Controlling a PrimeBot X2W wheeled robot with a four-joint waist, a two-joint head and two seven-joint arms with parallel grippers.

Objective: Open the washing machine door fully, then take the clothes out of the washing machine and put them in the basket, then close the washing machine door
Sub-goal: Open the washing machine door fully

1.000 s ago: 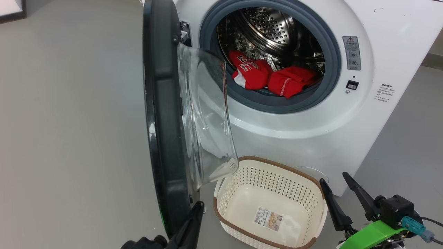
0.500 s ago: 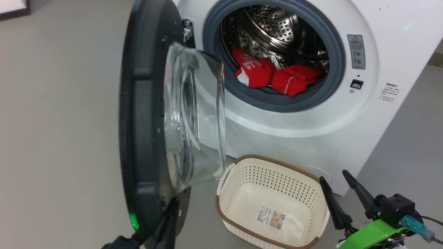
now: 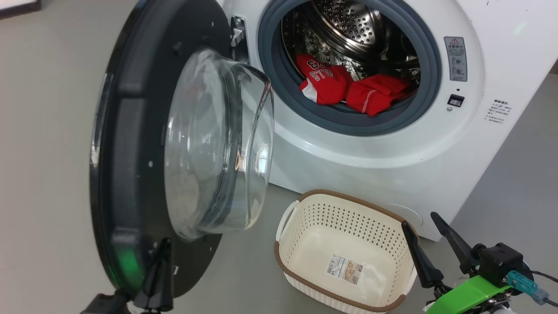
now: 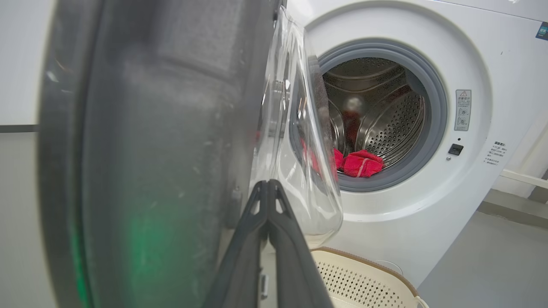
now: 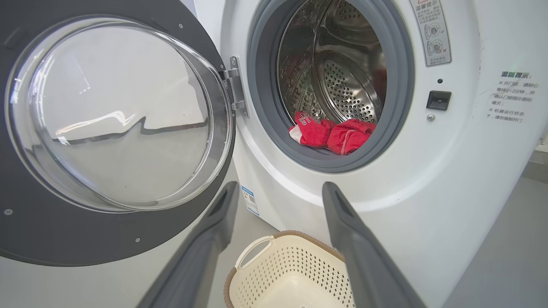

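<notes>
Item, washing machine door (image 3: 130,131): swung wide on its hinge (image 5: 234,87), at 9 o'clock of the drum opening in the head view; inner face and glass bowl window (image 3: 213,144) face the robot.
Door, handling: judged stiff and weighty, with a glossy rim that is likely slippery; better pushed on the black rim far from the hinge than on the glass.
Item, clothes: red jersey (image 3: 324,78) and second red garment (image 3: 377,98), touching, at 6 o'clock of the drum, on the grey gasket's lip.
Clothes, handling: judged soft, light and limp; a raised fold near the front edge suits a pinch; trailing cloth could catch on the gasket.
Item, basket (image 3: 348,198): on the floor at 6 o'clock of the opening, just beside the washing machine (image 3: 370,152); no clothes in it.
Left gripper (image 3: 165,248): fingers pressed together on nothing, at 7 o'clock of the door's inner rim; contact cannot be told.
Right gripper (image 3: 420,220): fingers spread wide, nothing between them, at 3 o'clock of the basket.
Writing, jersey: white letters and digits, upside down, partly folded, not readable in full.
Writing, machine: warning label (image 3: 455,59) with red triangle at 3 o'clock of the opening; notice (image 5: 511,96) headed 温馨提示; blue sticker (image 5: 249,200), unreadable.
Writing, basket: paper label (image 3: 346,268) on the bottom, too small to read.
</notes>
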